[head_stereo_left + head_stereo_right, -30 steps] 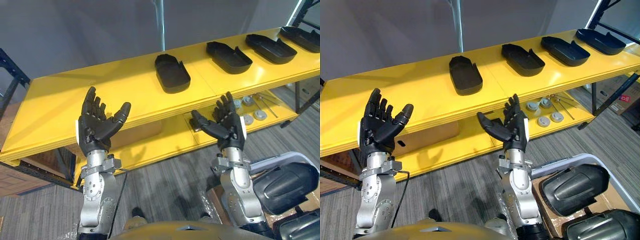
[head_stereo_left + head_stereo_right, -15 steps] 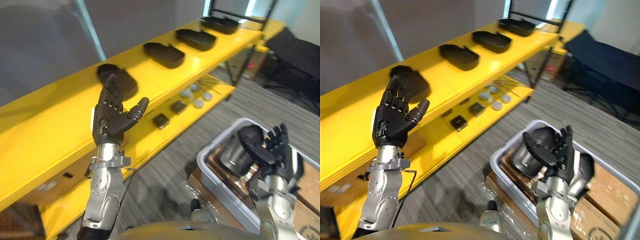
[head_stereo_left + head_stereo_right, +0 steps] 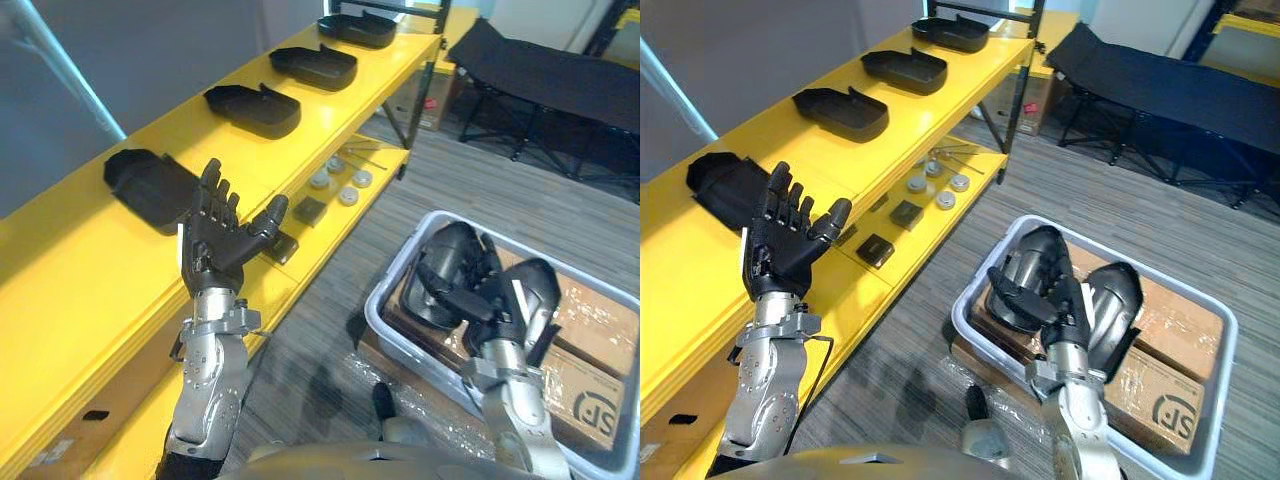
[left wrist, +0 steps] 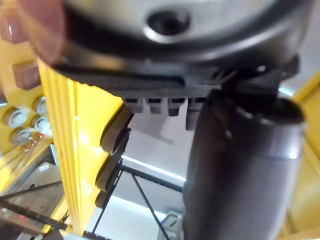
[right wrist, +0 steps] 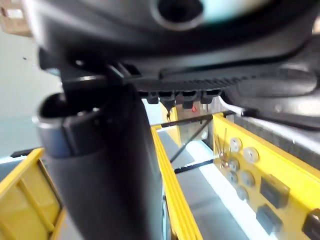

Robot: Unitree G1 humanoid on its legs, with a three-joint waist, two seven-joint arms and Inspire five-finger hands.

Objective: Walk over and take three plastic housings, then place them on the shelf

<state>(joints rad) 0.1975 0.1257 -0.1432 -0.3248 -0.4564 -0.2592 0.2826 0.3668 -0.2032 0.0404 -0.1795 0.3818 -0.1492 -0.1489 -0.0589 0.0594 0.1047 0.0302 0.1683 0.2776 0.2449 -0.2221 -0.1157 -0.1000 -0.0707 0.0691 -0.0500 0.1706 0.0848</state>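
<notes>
Low at the left of the head views, the robot's left hand [image 3: 215, 250] stands raised, fingers straight and spread, thumb out, holding nothing. Toward the lower right, the right hand [image 3: 1065, 308] is lowered and spread wide, empty, over a pale grey rectangular plastic bin [image 3: 396, 262] on the striped grey carpet [image 3: 330, 330]. A glossy black rounded plastic housing [image 3: 1038, 250] and a second like it [image 3: 1122, 290] lie side by side in that bin on brown cardboard boxes [image 3: 1170, 340]; whether the fingers touch them cannot be told. Behind the left hand a long yellow shelf [image 3: 340, 112] runs toward the top middle of the frame, carrying four shallow black tray-shaped housings in a row, from the nearest [image 3: 145, 185] to the farthest [image 3: 357, 28]. On its lower board sit small round metal parts [image 3: 340, 185] and dark square blocks [image 3: 310, 210]. At upper right stands a black folding cot [image 3: 550, 85].
</notes>
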